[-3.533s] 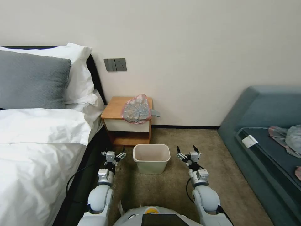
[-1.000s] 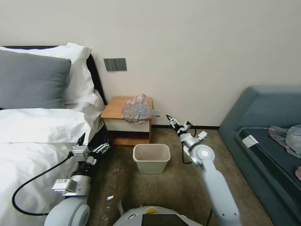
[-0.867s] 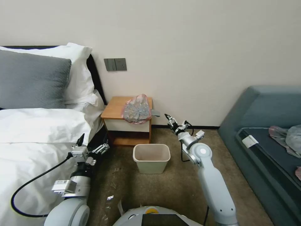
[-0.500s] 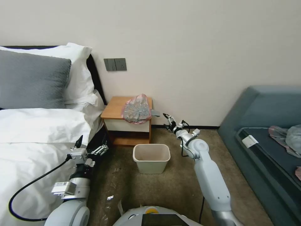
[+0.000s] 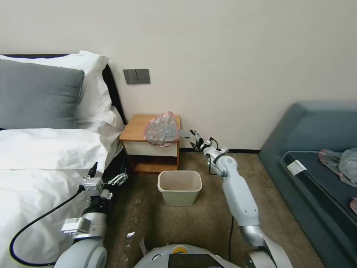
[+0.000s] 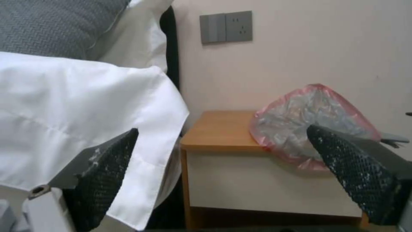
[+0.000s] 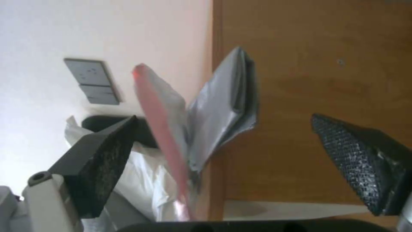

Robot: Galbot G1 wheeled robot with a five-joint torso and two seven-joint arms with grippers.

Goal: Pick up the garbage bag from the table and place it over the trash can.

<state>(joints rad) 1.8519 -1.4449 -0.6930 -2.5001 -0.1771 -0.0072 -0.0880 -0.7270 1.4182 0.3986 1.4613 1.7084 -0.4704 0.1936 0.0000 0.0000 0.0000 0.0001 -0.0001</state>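
1. Beside the right edge of the table [image 5: 138, 129], the right gripper [image 5: 195, 138] hangs in the air with its jaws spread and nothing between them.
2. Its fingers [image 7: 360, 151] point at the garbage bag [image 5: 162, 129]; a folded grey flap of the bag sticks out past the table's edge just in front of the fingertips, and I cannot tell whether they touch it.
3. That bag sits crumpled on the right part of the tabletop, against the wall [image 5: 230, 56], its pink rim hanging a little over the white drawer front.
4. On the carpet [image 5: 200, 219] in front of the table stands the trash can [image 5: 180, 187], upright, with no bag on it.
5. Higher up by the bed [image 5: 44, 163], the left gripper [image 5: 106, 175] is held off the floor, jaws wide apart and gripping nothing, facing the table.
6. Off to the right side, a sofa [image 5: 316, 156] lines the room's edge, well apart from the table.
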